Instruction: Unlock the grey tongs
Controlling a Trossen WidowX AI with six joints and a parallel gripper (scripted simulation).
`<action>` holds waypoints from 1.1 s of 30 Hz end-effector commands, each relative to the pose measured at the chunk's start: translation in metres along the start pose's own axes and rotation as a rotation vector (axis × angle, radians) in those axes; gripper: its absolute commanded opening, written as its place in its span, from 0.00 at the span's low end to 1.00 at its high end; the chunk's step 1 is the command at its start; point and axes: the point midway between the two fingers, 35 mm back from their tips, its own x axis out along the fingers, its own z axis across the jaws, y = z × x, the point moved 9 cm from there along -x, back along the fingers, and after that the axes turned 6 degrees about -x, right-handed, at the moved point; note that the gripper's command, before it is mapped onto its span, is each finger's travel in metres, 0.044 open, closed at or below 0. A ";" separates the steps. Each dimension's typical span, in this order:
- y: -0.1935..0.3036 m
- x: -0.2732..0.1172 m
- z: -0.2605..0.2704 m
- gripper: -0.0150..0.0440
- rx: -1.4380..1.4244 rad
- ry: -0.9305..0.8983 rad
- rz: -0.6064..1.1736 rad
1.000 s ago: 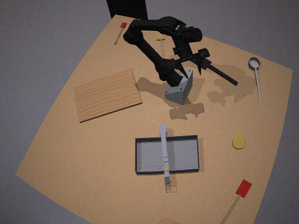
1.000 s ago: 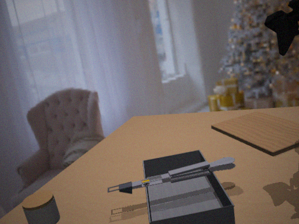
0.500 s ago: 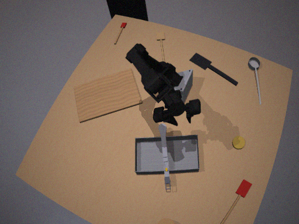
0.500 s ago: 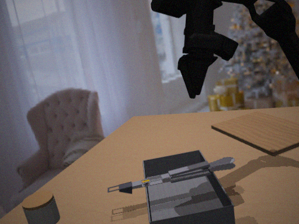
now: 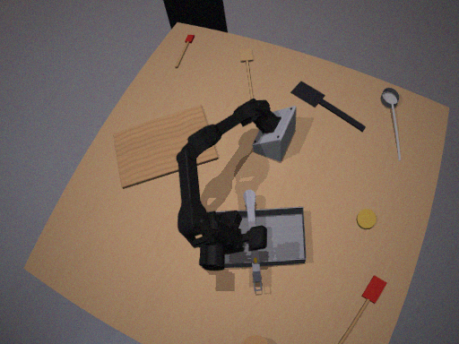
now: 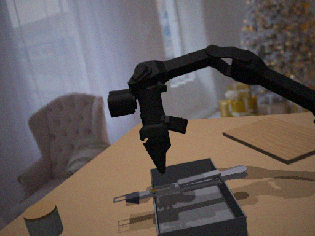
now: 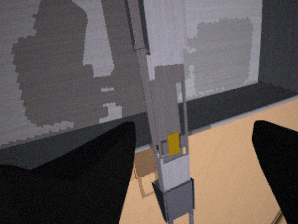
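Observation:
The grey tongs (image 5: 250, 208) (image 6: 234, 172) (image 7: 176, 172) rest across the roasting tin (image 5: 304, 235) (image 6: 215, 228) (image 7: 280, 50), with both ends beyond its walls. Their arms look folded together. A yellow piece (image 5: 255, 260) (image 6: 153, 190) (image 7: 173, 144) sits near the dark hinge block and wire loop. My gripper (image 6: 162, 172) (image 7: 194, 131) points down over the tongs, a little above them near the yellow piece. Its fingers are apart, one on each side of the tongs in the wrist view, with nothing between them. In the top view my arm hides the fingertips. The wooden board (image 5: 157, 148) (image 6: 274, 138) bears nothing.
A grey wedge-shaped mount (image 5: 282, 134) holds the arm's base. A black spatula (image 5: 308, 94), a ladle (image 5: 395, 130), a yellow disc (image 5: 367, 219) and red-headed spatulas (image 5: 375, 288) (image 5: 189, 38) lie around. A lidded pot (image 6: 44, 219) stands beyond the hinge end.

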 end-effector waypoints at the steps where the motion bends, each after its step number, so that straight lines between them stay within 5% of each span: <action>1: 0.004 0.005 0.005 0.69 -0.020 0.019 -0.002; 33: 0.008 0.017 0.016 0.69 0.000 0.030 -0.027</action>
